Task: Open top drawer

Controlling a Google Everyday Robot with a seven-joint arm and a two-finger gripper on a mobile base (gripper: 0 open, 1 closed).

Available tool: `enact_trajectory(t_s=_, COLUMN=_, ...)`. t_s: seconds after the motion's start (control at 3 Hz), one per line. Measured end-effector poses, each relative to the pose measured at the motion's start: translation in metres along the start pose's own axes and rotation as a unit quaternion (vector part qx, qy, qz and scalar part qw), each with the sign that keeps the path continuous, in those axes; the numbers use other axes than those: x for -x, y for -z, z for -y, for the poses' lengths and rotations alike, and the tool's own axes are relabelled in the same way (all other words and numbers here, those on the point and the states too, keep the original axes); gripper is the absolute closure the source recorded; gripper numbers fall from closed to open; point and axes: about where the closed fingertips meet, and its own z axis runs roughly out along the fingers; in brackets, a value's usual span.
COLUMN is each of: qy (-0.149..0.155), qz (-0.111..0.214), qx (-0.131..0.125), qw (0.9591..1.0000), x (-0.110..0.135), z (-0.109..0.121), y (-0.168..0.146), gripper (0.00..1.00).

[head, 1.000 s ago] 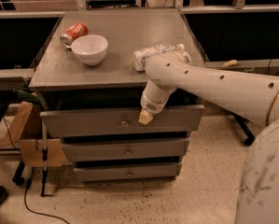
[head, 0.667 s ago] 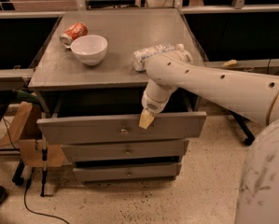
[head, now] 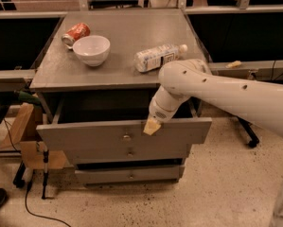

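Observation:
The top drawer [head: 84, 135] is the widest grey front, with a small brass knob [head: 127, 137] at its centre. It stands pulled out from the cabinet, and a dark gap shows behind its front. My gripper [head: 152, 126] hangs from the white arm at the drawer front's top edge, just right of and above the knob. Its cream fingertip touches the front's upper lip. The mid-width drawer front [head: 131, 153] and the narrowest drawer front [head: 131, 175] sit below, pushed in.
On the cabinet top [head: 127, 37] lie a red can [head: 75, 33] on its side, a white bowl [head: 91, 49] and a plastic bottle [head: 160, 56] on its side. A wooden piece [head: 22, 126] leans at the left. Dark desks flank the cabinet.
The top drawer has slid further out toward the camera. My gripper has moved with its front, forward.

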Motion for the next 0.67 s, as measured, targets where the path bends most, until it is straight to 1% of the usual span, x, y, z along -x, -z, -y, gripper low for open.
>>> enact_trajectory(t_s=0.33, qy=0.000, qz=0.000, qx=0.000, qw=1.0000, x=0.0002, z=-0.0001, y=0.0000, gripper=0.58)
enact_trajectory(t_s=0.67, qy=0.007, qz=0.009, qx=0.000, qw=0.9999, x=-0.0039, z=-0.0087, y=0.0031, gripper=0.35)
